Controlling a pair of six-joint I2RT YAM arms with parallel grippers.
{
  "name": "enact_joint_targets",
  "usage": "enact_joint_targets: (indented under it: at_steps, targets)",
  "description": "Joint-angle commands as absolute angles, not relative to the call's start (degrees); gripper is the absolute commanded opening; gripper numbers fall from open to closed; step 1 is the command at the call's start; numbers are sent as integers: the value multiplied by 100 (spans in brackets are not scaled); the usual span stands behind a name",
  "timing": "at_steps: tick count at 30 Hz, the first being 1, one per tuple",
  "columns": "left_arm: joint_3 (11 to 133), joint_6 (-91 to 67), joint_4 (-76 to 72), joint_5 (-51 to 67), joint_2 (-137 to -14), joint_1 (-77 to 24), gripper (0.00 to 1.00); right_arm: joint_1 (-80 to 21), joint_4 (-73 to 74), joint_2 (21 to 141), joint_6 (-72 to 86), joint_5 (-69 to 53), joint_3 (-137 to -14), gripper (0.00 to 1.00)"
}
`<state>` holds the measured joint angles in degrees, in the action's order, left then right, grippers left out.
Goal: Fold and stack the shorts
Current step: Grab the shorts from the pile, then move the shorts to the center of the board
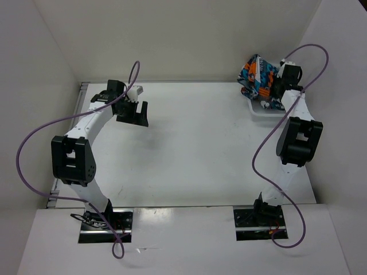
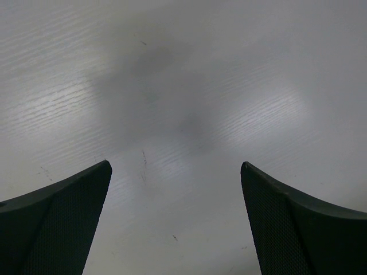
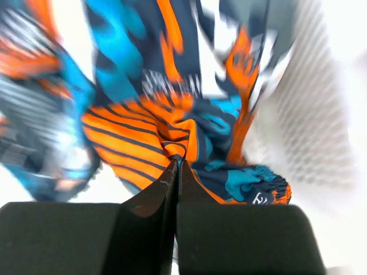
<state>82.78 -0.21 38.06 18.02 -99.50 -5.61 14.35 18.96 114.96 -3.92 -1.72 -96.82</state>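
The shorts [image 1: 258,75], printed in orange, teal, grey, white and black, hang bunched at the far right above the white mesh basket [image 1: 265,110]. My right gripper [image 1: 274,86] is shut on a fold of the shorts [image 3: 149,132], its fingertips [image 3: 172,172] pinched together on the orange striped cloth; the view is blurred. My left gripper [image 1: 133,112] is open and empty over the bare table at the far left, its two dark fingers [image 2: 63,217] wide apart in the left wrist view.
The white mesh basket wall [image 3: 315,114] shows at the right of the right wrist view. White walls enclose the table [image 1: 195,149] on the left, back and right. Purple cables loop off both arms.
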Motion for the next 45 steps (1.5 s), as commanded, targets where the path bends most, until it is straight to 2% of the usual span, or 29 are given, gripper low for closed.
enact_joint_targets:
  at_steps: [1, 6, 12, 16, 17, 18, 19, 20, 21, 26, 30, 34, 38, 40, 45]
  targets:
    - [8394, 0, 3683, 1863, -9502, -545, 100, 968, 1284, 10339, -431, 332, -10545, 0]
    - [8394, 0, 3489, 1864, -9132, -545, 100, 476, 1055, 9774, -316, 536, -11731, 0]
    - [8139, 0, 3313, 1451, -8553, -545, 100, -1245, 1447, 9396, -1326, 272, -12295, 0]
    - [7849, 0, 3050, 845, -8017, -545, 100, -2502, 1845, 9519, -1985, 167, -11928, 1]
    - [7796, 0, 3050, 626, -7920, -545, 100, -2940, 1907, 9571, -2065, 167, -11761, 9]
    - [7709, 0, 2998, 554, -7762, -545, 100, -3153, 2012, 9632, -2205, 80, -11455, 49]
    - [7708, 0, 2945, 441, -7674, -380, 100, -3521, 2204, 9633, -2258, -17, -11287, 77]
    - [7630, 0, 2944, 387, -7595, -308, 100, -3664, 2293, 9633, -2259, -235, -10955, 91]
    - [7577, 0, 2892, 387, -7437, -212, 100, -3778, 2364, 9633, -2259, -342, -10812, 100]
    - [6937, 0, 3014, 430, -6909, 79, 100, -3832, 2628, 9563, -1802, -984, -10539, 100]
    - [6514, 0, 3471, 976, -6715, -26, 100, -3832, 2847, 9265, -2501, -836, -10021, 95]
    - [6021, 0, 3472, 976, -6715, -219, 100, -3832, 2918, 8922, -3004, -932, -8609, 76]
    - [5757, 0, 3472, 1037, -6715, -272, 100, -4384, 2577, 8982, -3453, -643, -7780, 75]
    - [5669, 0, 3472, 1037, -6575, -272, 100, -4973, 2357, 9140, -3838, -249, -7410, 75]
    - [5240, 0, 2989, 572, -6048, 43, 100, -5651, 1863, 9641, -3507, -333, -7487, 69]
